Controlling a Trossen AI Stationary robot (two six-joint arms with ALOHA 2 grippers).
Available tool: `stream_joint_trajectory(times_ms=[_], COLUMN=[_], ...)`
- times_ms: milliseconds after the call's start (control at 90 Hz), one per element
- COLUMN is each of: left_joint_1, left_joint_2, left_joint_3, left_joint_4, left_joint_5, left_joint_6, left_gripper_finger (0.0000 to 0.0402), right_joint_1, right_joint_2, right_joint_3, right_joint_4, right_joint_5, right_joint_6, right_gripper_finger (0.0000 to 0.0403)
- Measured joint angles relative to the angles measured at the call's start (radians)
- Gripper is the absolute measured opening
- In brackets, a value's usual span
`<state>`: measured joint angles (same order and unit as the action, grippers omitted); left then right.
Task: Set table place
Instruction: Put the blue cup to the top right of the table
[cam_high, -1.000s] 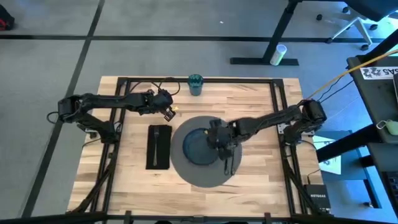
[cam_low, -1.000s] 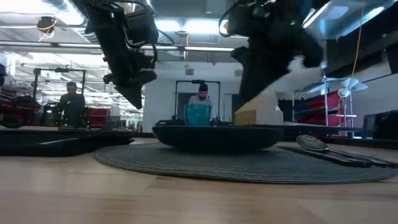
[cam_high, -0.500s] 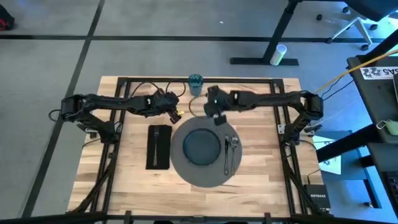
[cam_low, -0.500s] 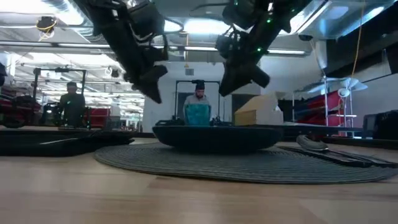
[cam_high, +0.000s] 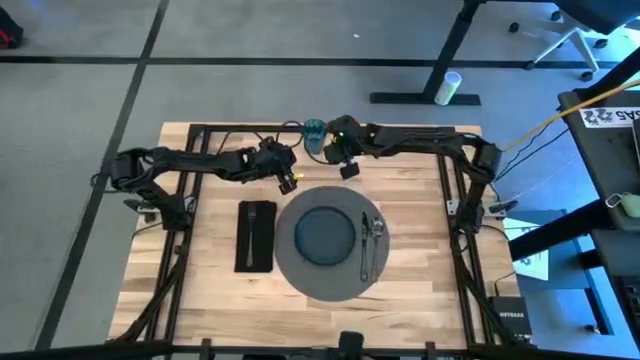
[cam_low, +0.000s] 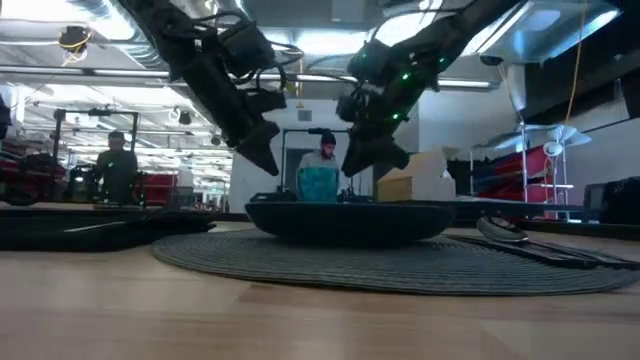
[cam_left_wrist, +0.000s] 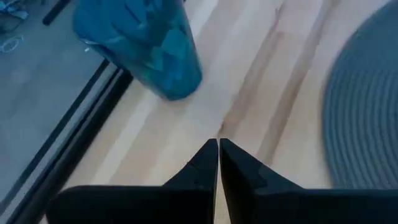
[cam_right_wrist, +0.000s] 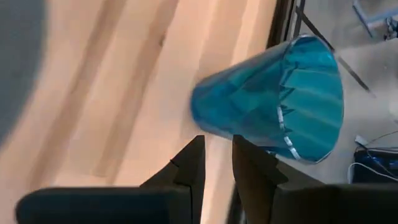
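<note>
Teal cup (cam_high: 315, 136) upright at far counter edge; right tool (cam_high: 347, 164) just right of it, nearer, fingers narrowly apart; left tool (cam_high: 288, 180) closed.

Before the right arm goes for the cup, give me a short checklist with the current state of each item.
1. Cup upright at the table's far edge: ok.
2. Right gripper near the cup: ok, just beside it in the high view.
3. Right fingers wide enough for the cup: not ok, only a narrow gap shows in the right wrist view.
4. Left gripper out of the way: cannot tell, it hangs shut close to the cup's other side.
5. Plate centred on the mat: ok.
6. Knife and spoon on the mat, napkin beside it: ok.
</note>
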<state>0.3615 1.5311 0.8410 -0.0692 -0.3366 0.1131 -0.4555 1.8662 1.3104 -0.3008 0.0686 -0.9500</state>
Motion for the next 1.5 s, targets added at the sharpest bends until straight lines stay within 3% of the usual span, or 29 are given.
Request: stream_joint_trajectory(times_ms=[322, 556, 867, 989, 1189, 1333, 1500], left_joint_1=[0.025, 0.052, 0.065, 0.065, 0.065, 0.065, 0.065], left_joint_2=[-0.001, -0.001, -0.002, -0.002, -0.002, -0.002, -0.002], left_joint_3=[0.000, 0.000, 0.000, 0.000, 0.000, 0.000, 0.000], left_joint_4=[0.010, 0.008, 0.007, 0.005, -0.002, -0.003, -0.022], left_joint_5=[0.014, 0.037, 0.050, 0.052, 0.051, 0.051, 0.050], left_joint_6=[0.075, 0.083, 0.070, 0.058, 0.058, 0.058, 0.058], left_gripper_finger=[0.0000, 0.0000, 0.0000, 0.0000, 0.0000, 0.0000, 0.0000], right_joint_1=[0.002, -0.036, -0.057, -0.056, -0.057, -0.056, -0.055], right_joint_2=[0.036, 0.067, 0.117, 0.115, 0.115, 0.114, 0.071], right_joint_3=[0.156, 0.165, 0.164, 0.164, 0.164, 0.164, 0.164], right_joint_4=[-0.075, -0.045, -0.033, -0.034, -0.020, -0.012, -0.156], right_joint_5=[0.015, -0.036, -0.034, -0.036, -0.043, -0.045, -0.017], right_joint_6=[-0.085, -0.124, -0.127, -0.127, -0.142, -0.155, -0.144], right_gripper_finger=[0.0079, 0.0126, 0.0128, 0.0107, 0.0013, 0.0011, 0.0004])
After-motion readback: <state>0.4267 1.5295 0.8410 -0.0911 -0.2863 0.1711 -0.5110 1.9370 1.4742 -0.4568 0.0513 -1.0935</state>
